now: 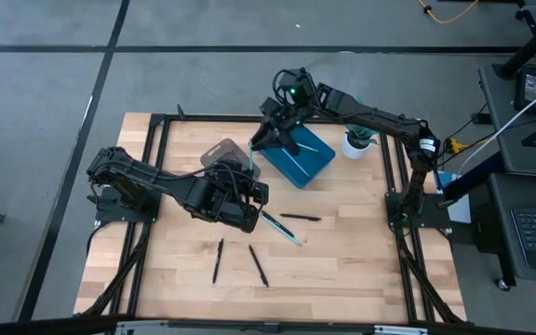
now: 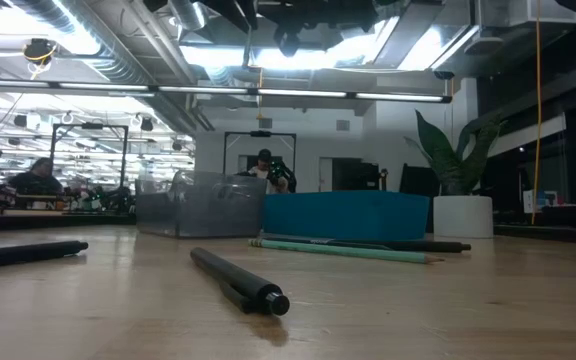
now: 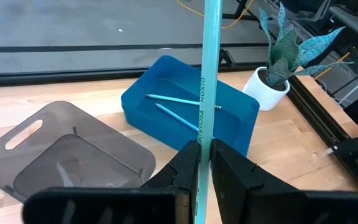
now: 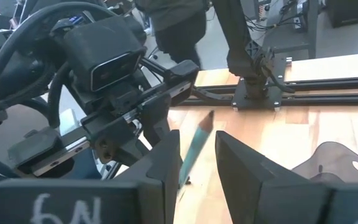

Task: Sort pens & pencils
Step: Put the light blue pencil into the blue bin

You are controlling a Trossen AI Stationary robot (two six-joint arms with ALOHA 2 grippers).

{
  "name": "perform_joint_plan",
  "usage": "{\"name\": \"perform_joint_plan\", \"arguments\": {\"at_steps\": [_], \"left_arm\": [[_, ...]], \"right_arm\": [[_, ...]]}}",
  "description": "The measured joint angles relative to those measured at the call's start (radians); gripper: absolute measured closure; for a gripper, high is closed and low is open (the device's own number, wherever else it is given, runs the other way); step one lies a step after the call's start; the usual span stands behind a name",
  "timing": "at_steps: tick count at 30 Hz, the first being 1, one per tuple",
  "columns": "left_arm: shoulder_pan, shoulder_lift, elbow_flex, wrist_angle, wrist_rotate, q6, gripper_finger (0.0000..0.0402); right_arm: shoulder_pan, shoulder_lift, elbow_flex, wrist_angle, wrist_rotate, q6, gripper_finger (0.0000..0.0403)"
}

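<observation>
High view: the left gripper (image 1: 247, 191) sits near the table's (image 1: 361, 279) centre, clamped on a light blue pencil (image 1: 249, 158) that points toward twelve o'clock. The right gripper (image 1: 266, 140) hangs at that pencil's far tip, over the blue bin (image 1: 307, 160); its fingers stand apart around the tip. A clear grey bin (image 1: 220, 154) lies at nine o'clock of the blue one. Loose black sticks (image 1: 258, 264) and another light blue one (image 1: 281, 228) lie at five to six o'clock of the left gripper.

Low view: a black stick (image 2: 238, 280) lies nearest, both bins behind it.

Left wrist view: the held pencil (image 3: 207, 93) rises between shut fingers (image 3: 185, 171); two light blue pencils (image 3: 176, 102) rest inside the blue bin (image 3: 241, 118).

Right wrist view: open fingers (image 4: 241, 165) flank the pencil tip (image 4: 199, 140).
</observation>
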Motion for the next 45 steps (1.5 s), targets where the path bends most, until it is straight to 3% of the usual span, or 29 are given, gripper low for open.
{"name": "perform_joint_plan", "arguments": {"at_steps": [36,45], "left_arm": [[0.007,0.0,0.0,0.0,0.015,0.0,0.0363],[0.01,0.0,0.0,0.013,0.015,0.008,0.0363]], "right_arm": [[0.005,0.0,0.0,-0.004,0.066,0.001,0.03],[0.006,0.0,0.0,-0.004,0.067,-0.003,0.0362]]}}
